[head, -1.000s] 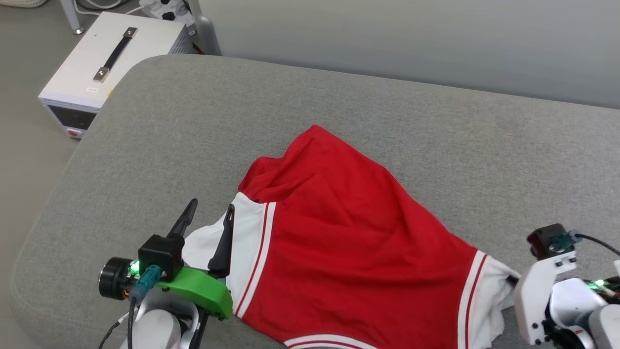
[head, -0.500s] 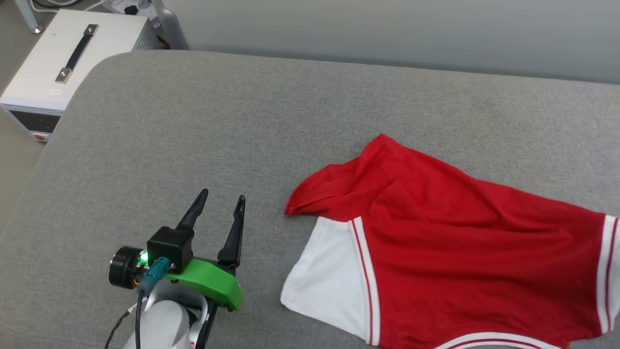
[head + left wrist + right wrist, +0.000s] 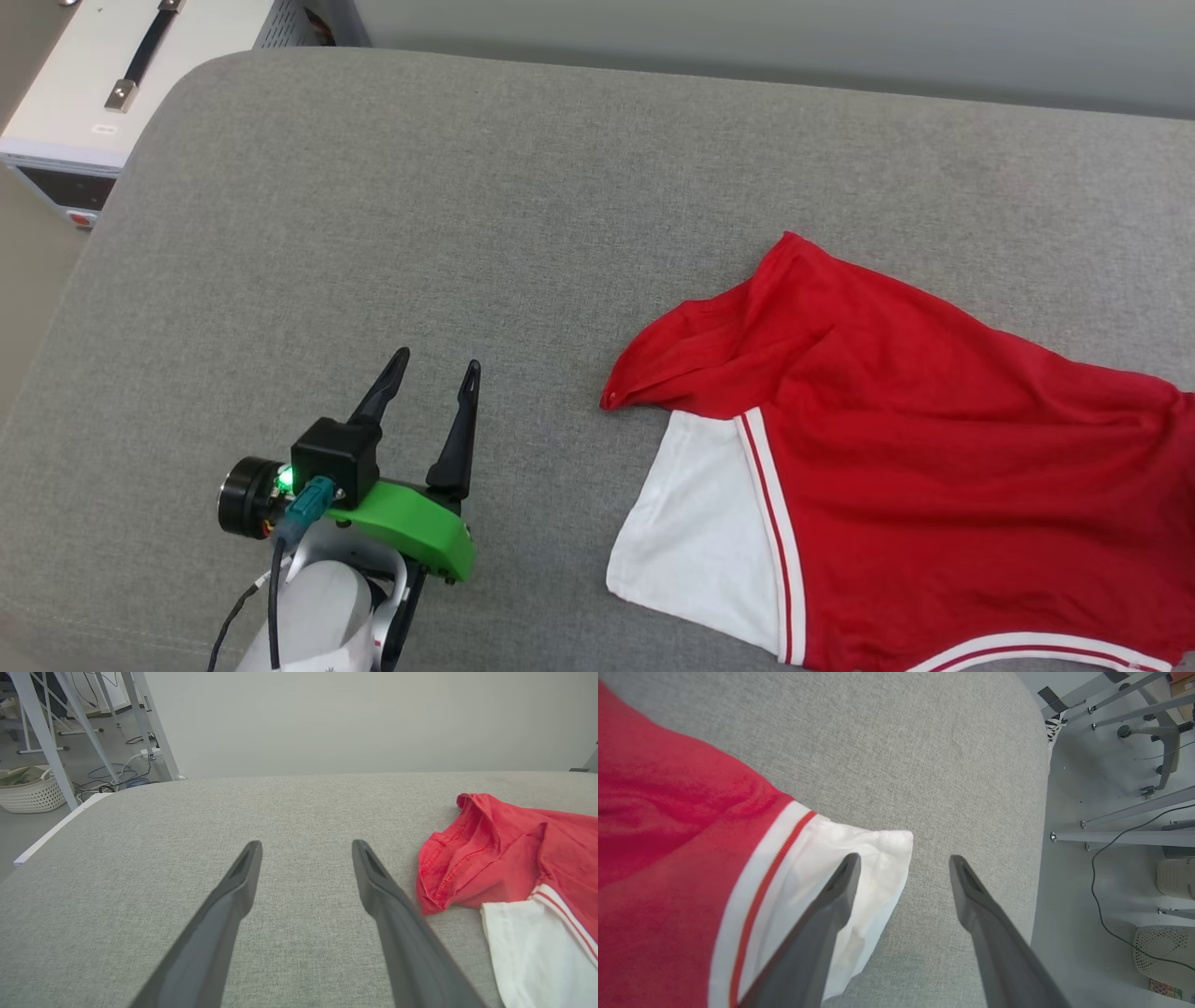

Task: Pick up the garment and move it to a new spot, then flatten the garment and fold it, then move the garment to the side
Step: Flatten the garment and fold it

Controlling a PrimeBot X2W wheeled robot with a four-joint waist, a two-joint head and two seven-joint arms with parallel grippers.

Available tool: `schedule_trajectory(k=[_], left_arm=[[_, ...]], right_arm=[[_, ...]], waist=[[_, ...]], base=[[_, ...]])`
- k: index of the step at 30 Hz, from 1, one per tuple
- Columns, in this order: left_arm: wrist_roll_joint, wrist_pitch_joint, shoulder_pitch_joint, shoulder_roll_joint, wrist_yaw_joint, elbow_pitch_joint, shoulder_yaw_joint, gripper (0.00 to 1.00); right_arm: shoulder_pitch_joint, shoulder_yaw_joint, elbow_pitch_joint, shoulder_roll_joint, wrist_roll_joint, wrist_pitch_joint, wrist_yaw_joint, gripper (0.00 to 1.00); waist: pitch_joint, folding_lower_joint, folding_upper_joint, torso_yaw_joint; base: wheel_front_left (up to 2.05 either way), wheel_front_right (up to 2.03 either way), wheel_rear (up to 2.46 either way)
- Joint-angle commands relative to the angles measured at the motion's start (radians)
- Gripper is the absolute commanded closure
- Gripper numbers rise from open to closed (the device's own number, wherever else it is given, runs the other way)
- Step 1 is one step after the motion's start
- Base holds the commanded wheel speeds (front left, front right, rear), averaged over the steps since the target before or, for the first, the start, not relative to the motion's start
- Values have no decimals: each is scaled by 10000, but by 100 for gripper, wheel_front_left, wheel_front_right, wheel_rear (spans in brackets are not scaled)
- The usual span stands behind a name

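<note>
Fingers of the left gripper [image 3: 438, 359] stand spread over bare grey cushion [image 3: 373, 205], gripping nothing. The right gripper [image 3: 904, 857] is spread too, empty, one finger above the white sleeve [image 3: 882, 858]. The jersey [image 3: 934, 448] lies on the cushion, to the left gripper's right, apart from it.
</note>
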Motion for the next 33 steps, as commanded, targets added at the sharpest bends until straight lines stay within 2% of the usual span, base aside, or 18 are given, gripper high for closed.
schedule_trajectory(k=[1, 7, 8, 10, 11, 15, 19, 27, 30, 33], left_arm=[[92, -57, -95, -35, -70, 69, 44, 0], [131, -57, 105, -28, -139, 167, 139, 0], [86, -57, 261, -56, -176, 150, 183, 0], [55, -57, 402, -75, -197, 127, 191, 0], [-15, -57, 556, -117, -220, 71, 206, 0], [-104, -57, 849, -191, -265, -39, 166, 0], [-285, -57, 1247, -321, -336, -150, 124, 0], [-342, -57, 2050, -480, -391, -303, -104, 0], [-160, 0, 2174, -412, -338, -350, -286, 0], [-56, 240, 2130, -366, -208, -611, -359, 0]], right_arm=[[-253, -1, 172, 124, -149, -281, -17, 0], [-616, -171, 233, 660, -77, -1336, -17, 0], [-578, -387, -109, 1066, 112, -2035, -17, 0], [-434, -581, -454, 1372, 200, -2531, -17, 0], [-202, -872, -886, 1779, 370, -3025, -17, 0], [597, -1451, -1939, 2634, 452, -3902, -17, 0], [1741, -2102, -3148, 3793, 214, -4650, -17, 0], [3624, -2800, -4495, 5820, -263, -5416, -17, 0], [3888, -2906, -4742, 6227, -337, -5497, -17, 0], [3987, -2907, -4927, 6362, -457, -5445, -17, 0]], waist=[[-212, 0, -1, -93], [-887, 0, -1, -337], [-1231, 0, -1, -479], [-1442, 0, -1, -576], [-1599, 0, -1, -669], [-1809, 0, -1, -816], [-2021, 0, -1, -952], [-2310, 0, -1, -1039], [-2323, 0, -1, -1072], [-2273, 0, -1, -1103]], base=[[0, 0, 0], [0, 0, 0], [0, 0, 0], [0, 0, 0], [0, 0, 0], [0, 0, 0], [0, 0, 0], [0, 0, 0], [0, 0, 0], [0, 0, 0]])
